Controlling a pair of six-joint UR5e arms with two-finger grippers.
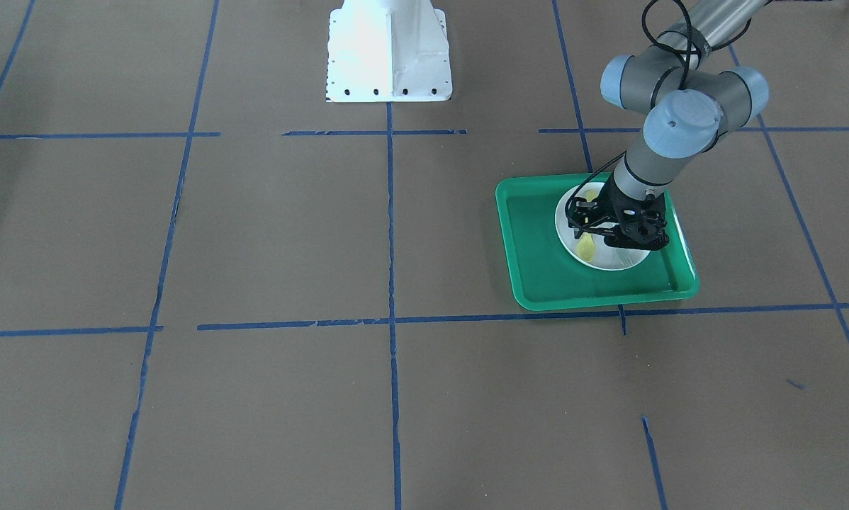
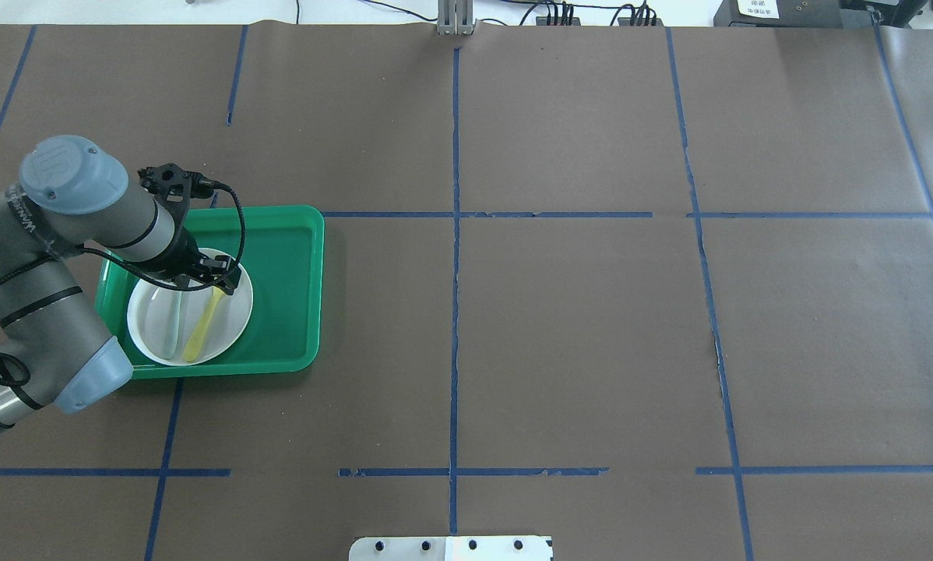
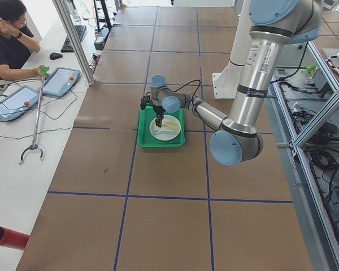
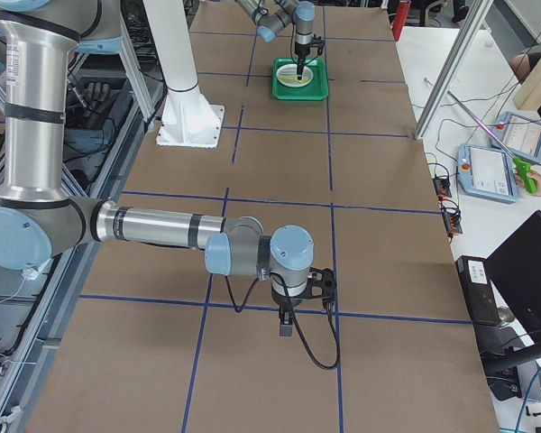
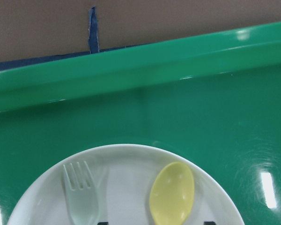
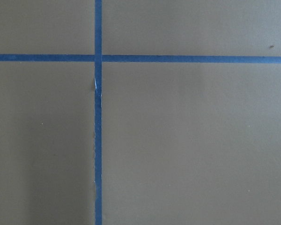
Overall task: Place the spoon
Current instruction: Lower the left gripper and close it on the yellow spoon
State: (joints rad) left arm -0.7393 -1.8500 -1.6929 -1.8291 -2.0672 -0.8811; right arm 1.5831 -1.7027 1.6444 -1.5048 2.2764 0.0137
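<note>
Under the left gripper point(image 2: 217, 282) sits one green tray point(image 2: 287, 288) holding one white plate point(image 2: 151, 319). On the plate lie one pale yellow spoon point(image 5: 172, 193) and one grey-green fork point(image 5: 82, 197), side by side and not touching. The jaws stand spread, a dark tip on each side of the spoon, not pinching it. The spoon's bowl lies just ahead of the tips, and the fork lies just outside one of them. The right gripper point(image 4: 287, 327) hangs over the brown table point(image 6: 187, 140), well apart from the tray. Whether its jaws are spread or closed I cannot tell.

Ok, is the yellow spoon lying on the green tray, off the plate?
No, the yellow spoon lies on the white plate beside the pale fork, inside the green tray.
</note>
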